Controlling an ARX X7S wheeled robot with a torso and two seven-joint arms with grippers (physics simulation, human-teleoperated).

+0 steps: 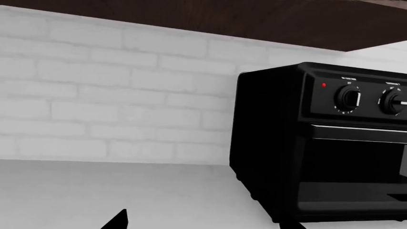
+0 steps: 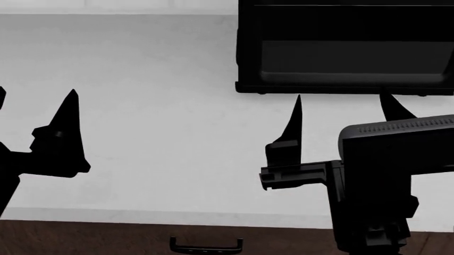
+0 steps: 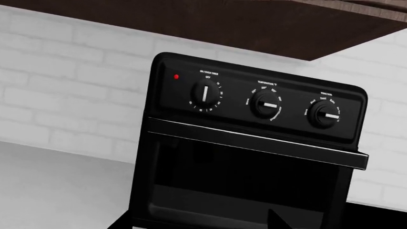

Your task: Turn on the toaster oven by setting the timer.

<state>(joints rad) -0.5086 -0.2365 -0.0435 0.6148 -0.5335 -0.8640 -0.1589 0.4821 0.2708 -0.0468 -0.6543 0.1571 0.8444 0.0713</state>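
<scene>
Left wrist view: the toaster oven (image 1: 318, 143) stands on a pale grey desk (image 1: 95, 195), its back close to a white brick wall (image 1: 102, 95). A dark wooden shelf or cabinet underside (image 1: 222, 19) runs overhead. The timer (image 1: 348, 99) sits on the control panel beside a small red light (image 1: 323, 85); a second dial (image 1: 394, 102) is cut by the frame edge. Two black fingertips of the left end effector (image 1: 117, 220) show here.

Head view: the oven (image 2: 344, 48) occupies the far right of the desk (image 2: 156, 106), seen from above, door face toward the robot. The left end effector (image 2: 35, 111) hangs over bare desk, well apart from the oven; one finger lies largely out of frame, and the spread appears open. The right end effector (image 2: 344, 109) hovers just before the oven's front edge, fingers parted, holding nothing. A dark wood front with a handle (image 2: 206, 245) lies below the desk edge.

Right wrist view: the oven (image 3: 248, 157) faces the camera. The timer (image 3: 205, 95) is the dial nearest the red light (image 3: 176, 76), followed by a middle dial (image 3: 265, 103) and an end dial (image 3: 324, 114).
</scene>
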